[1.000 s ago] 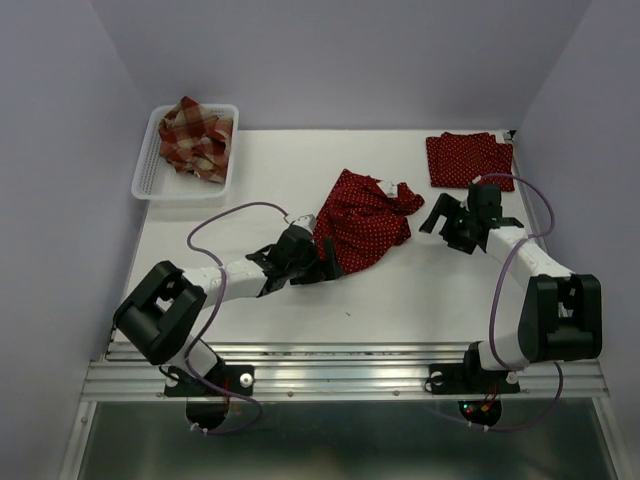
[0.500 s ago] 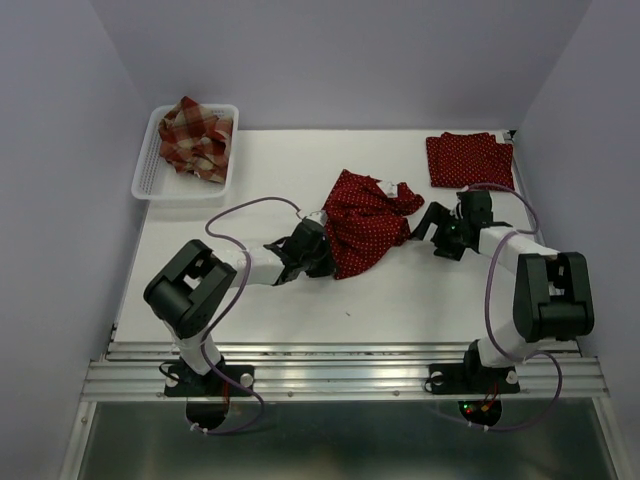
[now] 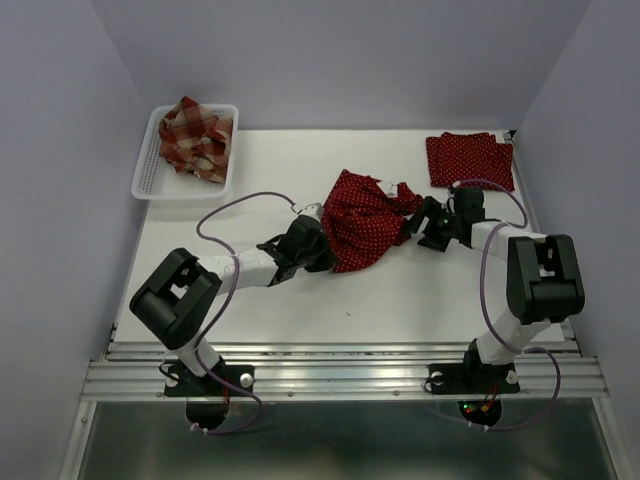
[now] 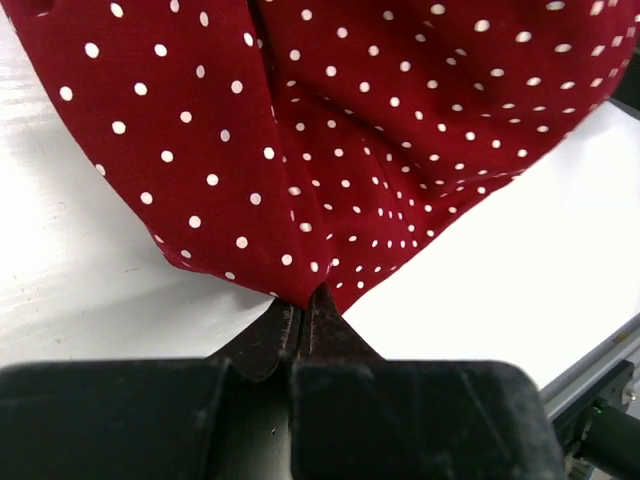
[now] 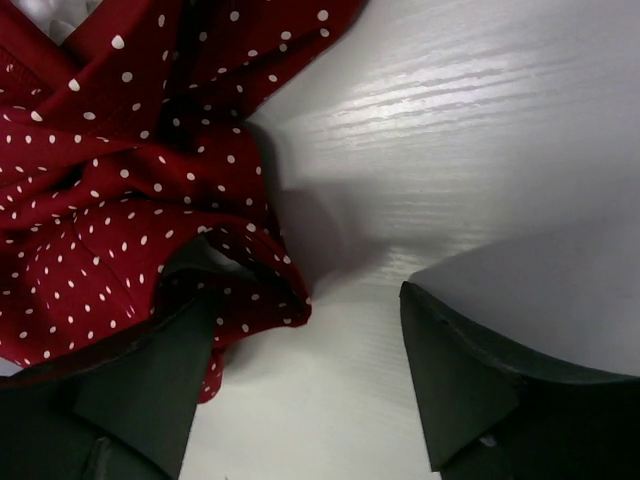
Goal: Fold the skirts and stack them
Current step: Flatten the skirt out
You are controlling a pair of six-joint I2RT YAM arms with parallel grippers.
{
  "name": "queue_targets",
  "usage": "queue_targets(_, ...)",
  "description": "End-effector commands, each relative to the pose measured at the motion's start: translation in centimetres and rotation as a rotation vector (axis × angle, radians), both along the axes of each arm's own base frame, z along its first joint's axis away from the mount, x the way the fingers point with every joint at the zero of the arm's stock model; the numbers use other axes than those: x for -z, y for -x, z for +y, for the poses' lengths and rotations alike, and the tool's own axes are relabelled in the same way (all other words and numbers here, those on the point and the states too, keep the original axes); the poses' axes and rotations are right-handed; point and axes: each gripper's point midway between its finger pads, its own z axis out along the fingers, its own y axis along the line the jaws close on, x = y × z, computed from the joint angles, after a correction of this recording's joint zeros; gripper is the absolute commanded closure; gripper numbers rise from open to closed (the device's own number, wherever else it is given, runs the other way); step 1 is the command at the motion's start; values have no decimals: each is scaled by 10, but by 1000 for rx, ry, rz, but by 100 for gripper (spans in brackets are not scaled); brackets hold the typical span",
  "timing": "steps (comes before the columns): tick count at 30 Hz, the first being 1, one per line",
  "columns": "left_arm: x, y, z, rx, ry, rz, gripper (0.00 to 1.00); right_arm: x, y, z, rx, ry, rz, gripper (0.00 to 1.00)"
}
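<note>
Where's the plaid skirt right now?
Top view, far left: the plaid skirt lies crumpled in the white basket, at the back-left corner of the table.

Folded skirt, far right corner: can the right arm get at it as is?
Probably yes. The right tool is open at the crumpled skirt's corner, gripping nothing. The folded skirt lies just beyond it on the same side, with only bare table between them.

white slotted plastic basket (image 3: 149,168): far-left table corner | flat white tabletop (image 3: 430,295): faint grain | ribbed aluminium rail (image 3: 340,366): near edge | pale lilac walls (image 3: 340,60): around
</note>
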Motion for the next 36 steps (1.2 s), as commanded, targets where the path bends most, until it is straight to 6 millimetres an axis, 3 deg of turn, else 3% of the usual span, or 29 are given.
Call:
queue_targets(1,-19,-1,3,-18,32,-45,100,7,-6,14,-10,-11,8,27)
queue_targets(2,-23,0,4,-19,37,-52,100,9,-6,17,-17,-9,11,32)
queue_targets(3,-25,0,4,-15,39,-57,100,8,-13,16,-11,-4,-11,49)
queue_targets(5,-33,-1,5,-19,51,-73,100,5,-16,20,-23,3,-26,69)
queue_targets(6,-36,-2,5,-20,54,-83,100,2,-18,21,-30,-2,-32,89)
queue_targets(7,-42,-5,5,-26,51,-96,100,-8,-21,24,-52,-9,-60,97)
queue_targets(9,-64,-13,8,-37,50,-150,100,-21,-22,19,-44,21,-65,99)
queue_targets(11,-108,-32,17,-87,34,-258,100,-69,-38,2,-2,124,-195,99)
queue_targets(13,-171,-44,25,-132,73,-381,100,-99,-37,-22,55,254,-235,99)
queue_targets(14,-193,-52,36,-179,55,-444,100,-139,-35,-30,85,284,-323,99)
queue_targets(16,-265,-56,57,-270,99,-576,100,-194,-32,-44,124,356,-431,99)
queue_targets(17,-286,-55,65,-292,108,-619,100,-232,-23,-47,139,360,-518,99)
queue_targets(18,-321,-53,73,-314,131,-684,100,-268,-18,-48,142,363,-588,99)
queue_targets(22,-414,-25,103,-336,223,-876,100,-369,20,-53,153,385,-827,99)
queue_targets(25,-453,-11,121,-363,248,-961,100,-412,42,-58,179,399,-931,99)
queue_targets(27,-468,-4,135,-400,255,-995,100,-435,51,-60,192,404,-988,99)
queue_targets(30,-473,-5,146,-452,233,-1012,100,-443,45,-59,188,410,-1002,99)
queue_targets(33,-462,-21,141,-463,176,-998,100,-428,21,-53,154,405,-960,99)
queue_targets(34,-452,-37,140,-471,136,-978,100,-422,13,-51,141,407,-950,99)
queue_targets(36,-447,-54,134,-430,129,-961,100,-410,-17,-47,125,411,-921,99)
